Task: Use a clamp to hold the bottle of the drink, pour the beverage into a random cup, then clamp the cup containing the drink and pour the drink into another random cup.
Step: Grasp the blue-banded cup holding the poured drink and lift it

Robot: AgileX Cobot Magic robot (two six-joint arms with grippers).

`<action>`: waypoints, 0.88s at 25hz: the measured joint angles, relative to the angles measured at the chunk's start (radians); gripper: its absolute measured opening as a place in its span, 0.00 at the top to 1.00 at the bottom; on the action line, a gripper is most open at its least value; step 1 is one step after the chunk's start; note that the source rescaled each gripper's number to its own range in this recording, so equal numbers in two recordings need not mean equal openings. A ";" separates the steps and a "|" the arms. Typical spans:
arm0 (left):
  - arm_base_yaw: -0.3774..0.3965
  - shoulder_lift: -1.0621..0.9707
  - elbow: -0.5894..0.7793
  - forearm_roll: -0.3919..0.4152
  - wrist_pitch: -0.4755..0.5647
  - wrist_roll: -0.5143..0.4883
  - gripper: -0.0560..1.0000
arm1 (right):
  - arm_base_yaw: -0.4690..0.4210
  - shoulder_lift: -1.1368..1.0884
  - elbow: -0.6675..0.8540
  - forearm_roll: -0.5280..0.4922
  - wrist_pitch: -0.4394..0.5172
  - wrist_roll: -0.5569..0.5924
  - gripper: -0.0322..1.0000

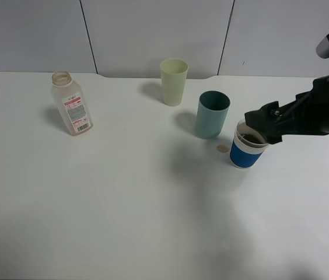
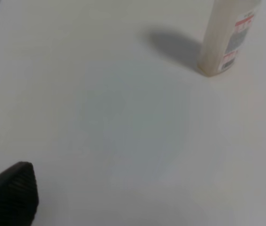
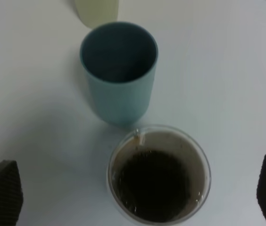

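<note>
The bottle [image 1: 71, 105] stands upright and capless at the far left of the table; it also shows in the left wrist view [image 2: 227, 37]. The short cup with the blue sleeve [image 1: 247, 149] stands right of centre, holding the brown beverage [image 3: 154, 183]. My right clamp [image 1: 262, 123] hovers open at this cup's rim on its right side. In the right wrist view the cup [image 3: 159, 174] lies between the wide-spread black fingertips [image 3: 1, 193], untouched. My left gripper [image 2: 145, 193] is open over bare table, well short of the bottle, and is out of the high view.
A teal cup [image 1: 213, 114] stands close behind and left of the blue-sleeved cup, its inside showing no liquid [image 3: 119, 70]. A pale green cup [image 1: 174, 81] stands farther back. A small brown drop [image 1: 221, 149] lies on the white table [image 1: 153, 204] beside the blue-sleeved cup.
</note>
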 joint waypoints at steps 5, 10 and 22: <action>0.000 0.000 0.000 0.000 0.000 0.000 0.00 | 0.000 0.000 0.060 -0.111 -0.031 0.174 0.00; 0.000 0.000 0.000 0.000 0.000 0.000 0.00 | 0.000 0.000 0.132 -0.129 -0.089 0.225 0.00; 0.000 0.000 0.000 0.000 0.000 0.000 0.00 | -0.017 0.000 0.286 -0.021 -0.174 0.232 0.00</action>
